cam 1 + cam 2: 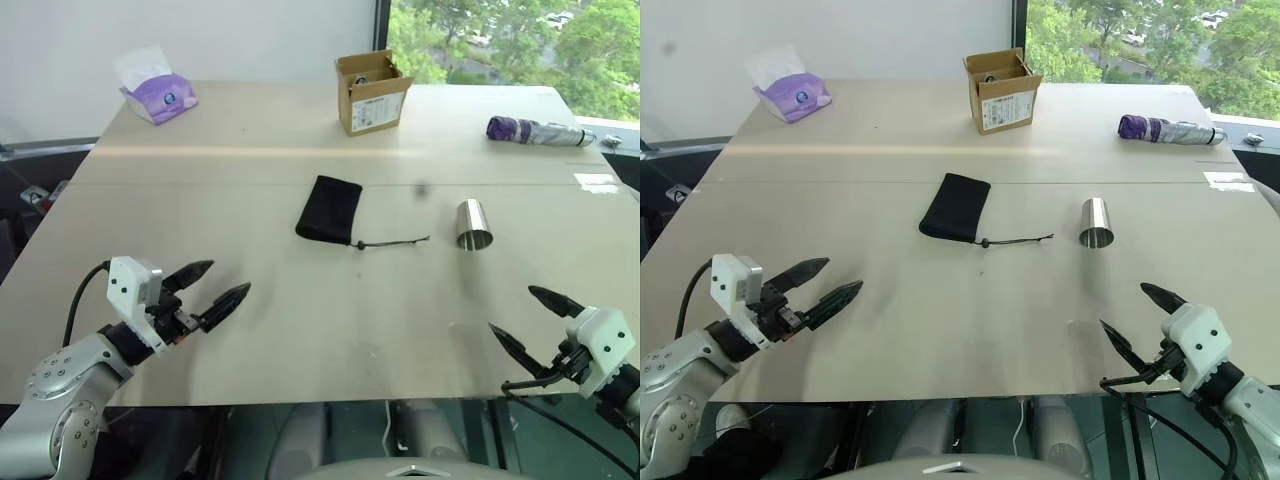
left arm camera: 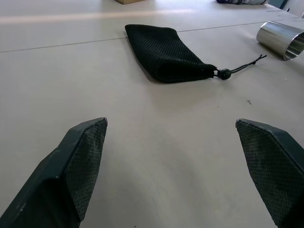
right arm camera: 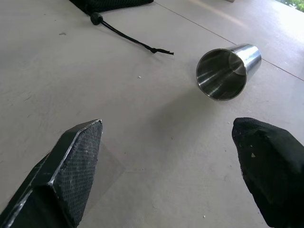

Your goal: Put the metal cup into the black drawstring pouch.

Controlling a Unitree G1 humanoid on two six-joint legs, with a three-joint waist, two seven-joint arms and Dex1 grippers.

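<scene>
The metal cup (image 1: pixel 473 224) lies on its side on the table, right of centre, its open mouth turned toward the near edge; it also shows as the shiny cup (image 3: pixel 228 71). The black drawstring pouch (image 1: pixel 329 209) lies flat at the table's middle, its cord (image 1: pixel 395 242) trailing toward the cup. My left gripper (image 1: pixel 215 290) hovers open near the front left, well short of the pouch (image 2: pixel 166 52). My right gripper (image 1: pixel 528 318) hangs open at the front right, short of the cup, nothing between its fingers.
A cardboard box (image 1: pixel 372 92) stands at the back centre. A purple tissue pack (image 1: pixel 158 95) sits at the back left and a purple folded umbrella (image 1: pixel 540 131) at the back right. A white label (image 1: pixel 597 182) lies near the table's right edge.
</scene>
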